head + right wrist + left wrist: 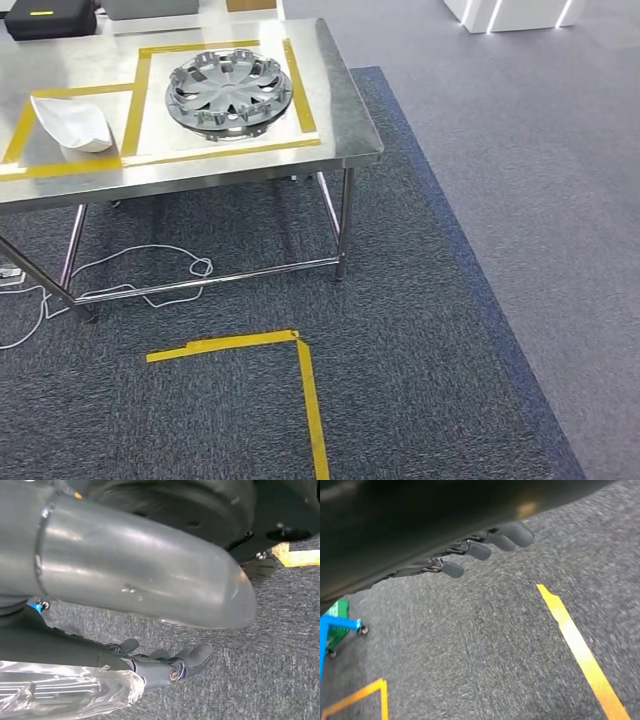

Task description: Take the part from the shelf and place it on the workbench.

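The steel workbench stands ahead and to the left in the head view, marked with yellow tape boxes. A grey wheel cover lies in the right box and a white curved part in the left one. In the right wrist view my right hand hangs over the carpet with the forearm behind it wrapped in clear plastic, its dark fingers reaching past the wrap. My left hand hangs over the floor with its fingers straight, apart, and nothing in them.
Yellow floor tape forms a corner in front of the bench. White cables trail under the bench between its legs. A black case sits at the bench's far left. A blue and green cart stands on the carpet behind my left hand.
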Action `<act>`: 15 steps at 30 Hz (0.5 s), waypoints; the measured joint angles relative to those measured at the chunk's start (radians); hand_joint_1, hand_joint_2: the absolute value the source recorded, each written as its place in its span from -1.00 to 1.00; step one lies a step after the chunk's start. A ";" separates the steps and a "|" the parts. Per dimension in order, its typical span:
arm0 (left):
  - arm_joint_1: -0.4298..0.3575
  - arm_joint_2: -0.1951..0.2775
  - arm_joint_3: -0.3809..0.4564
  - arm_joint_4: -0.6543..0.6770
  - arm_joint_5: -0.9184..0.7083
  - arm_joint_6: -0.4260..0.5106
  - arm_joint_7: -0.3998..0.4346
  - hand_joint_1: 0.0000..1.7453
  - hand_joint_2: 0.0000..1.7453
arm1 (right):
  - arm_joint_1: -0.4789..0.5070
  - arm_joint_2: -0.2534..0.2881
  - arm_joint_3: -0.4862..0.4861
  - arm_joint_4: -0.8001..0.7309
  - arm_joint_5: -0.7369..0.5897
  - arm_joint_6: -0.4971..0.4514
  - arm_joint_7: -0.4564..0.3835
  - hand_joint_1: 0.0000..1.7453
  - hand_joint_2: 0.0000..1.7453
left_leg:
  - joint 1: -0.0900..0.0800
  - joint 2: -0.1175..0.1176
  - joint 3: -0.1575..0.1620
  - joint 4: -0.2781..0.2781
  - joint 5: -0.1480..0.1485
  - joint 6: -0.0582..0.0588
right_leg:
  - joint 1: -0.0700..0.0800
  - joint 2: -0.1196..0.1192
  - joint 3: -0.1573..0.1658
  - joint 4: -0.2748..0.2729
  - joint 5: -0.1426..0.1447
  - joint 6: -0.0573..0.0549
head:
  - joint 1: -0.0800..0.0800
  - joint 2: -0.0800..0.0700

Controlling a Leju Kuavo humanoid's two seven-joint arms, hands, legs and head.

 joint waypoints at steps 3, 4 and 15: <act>0.001 -0.002 0.002 0.007 0.001 0.002 0.000 -1.00 -1.00 | -0.003 0.000 -0.003 -0.006 0.005 -0.003 0.002 -1.00 -1.00 | -0.003 0.046 -0.004 0.000 0.000 0.002 | -0.004 -0.037 -0.076 0.167 -0.071 0.012 | 0.002 0.000; 0.001 -0.002 0.004 0.008 0.002 0.002 0.000 -1.00 -1.00 | -0.001 0.000 -0.004 -0.006 0.007 -0.003 0.004 -1.00 -1.00 | -0.003 0.059 -0.005 0.000 0.000 0.002 | -0.006 -0.041 -0.071 0.167 -0.063 0.014 | 0.002 0.000; -0.005 -0.007 0.010 0.011 0.013 0.003 0.002 -1.00 -1.00 | 0.004 0.000 -0.013 -0.017 0.025 -0.014 0.021 -1.00 -1.00 | 0.003 0.070 -0.018 0.080 -0.069 -0.047 | -0.001 -0.063 0.090 -0.122 0.051 -0.042 | -0.006 0.000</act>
